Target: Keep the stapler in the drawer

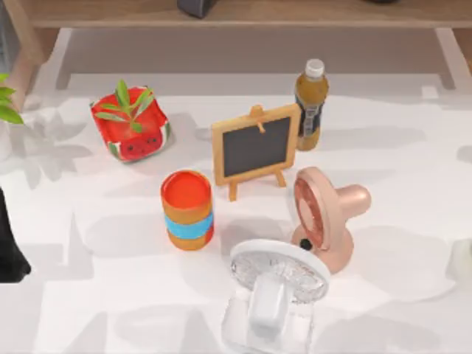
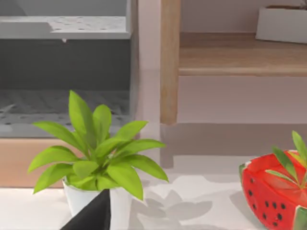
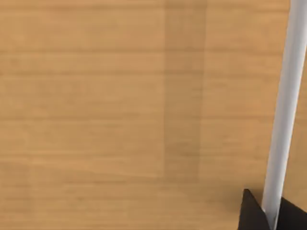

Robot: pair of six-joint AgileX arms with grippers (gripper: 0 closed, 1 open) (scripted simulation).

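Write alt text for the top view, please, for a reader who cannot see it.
A white table holds a small chalkboard easel at its middle, with a watermelon-shaped planter, an orange and blue cup, a juice bottle, a pink fan and a white fan around it. A dark arm part enters at the left edge.

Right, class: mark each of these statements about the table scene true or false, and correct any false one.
1. The chalkboard easel stands between the bottle and the watermelon planter. True.
2. The orange cup lies on its side. False: it stands upright, its open top facing up.
3. The pink fan is beside the white fan. True.
4. The bottle has a red cap. False: its cap is white.
5. The left wrist view shows a leafy plant in a white pot. True.
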